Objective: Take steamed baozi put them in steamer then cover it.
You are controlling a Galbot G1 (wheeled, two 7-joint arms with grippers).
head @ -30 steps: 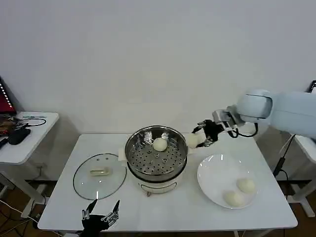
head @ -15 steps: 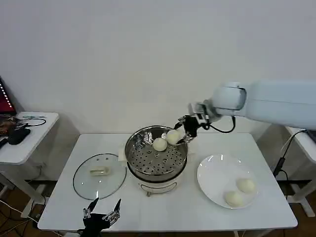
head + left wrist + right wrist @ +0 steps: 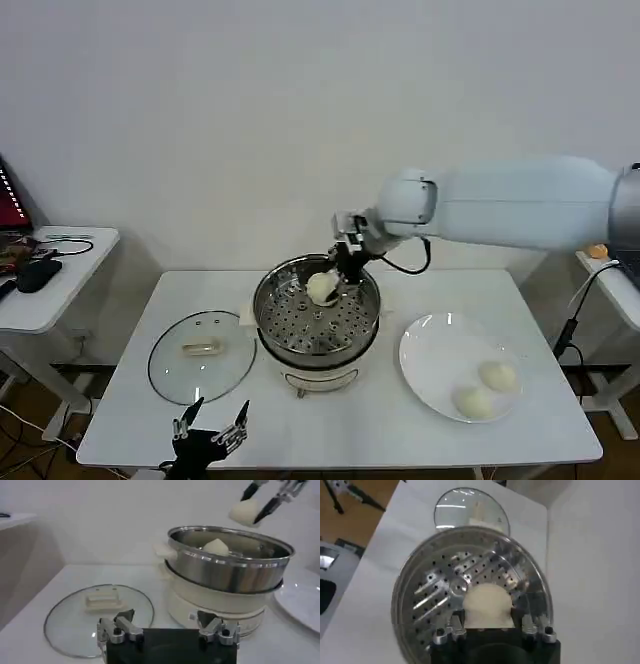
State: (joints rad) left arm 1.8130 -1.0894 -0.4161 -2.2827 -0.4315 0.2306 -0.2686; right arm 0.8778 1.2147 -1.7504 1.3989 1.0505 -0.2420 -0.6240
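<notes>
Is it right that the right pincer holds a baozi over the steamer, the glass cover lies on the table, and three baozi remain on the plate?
Not quite: the plate holds two baozi, not three, as the head view shows. The rest stands: the right pincer holds a baozi over the steamer, and the glass cover lies on the table.

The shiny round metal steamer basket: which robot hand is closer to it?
The right one. The right gripper hangs just over the shiny round steel steamer basket, holding a pale round bun. The left gripper waits open at the table's near edge, in front of the glass lid.
</notes>
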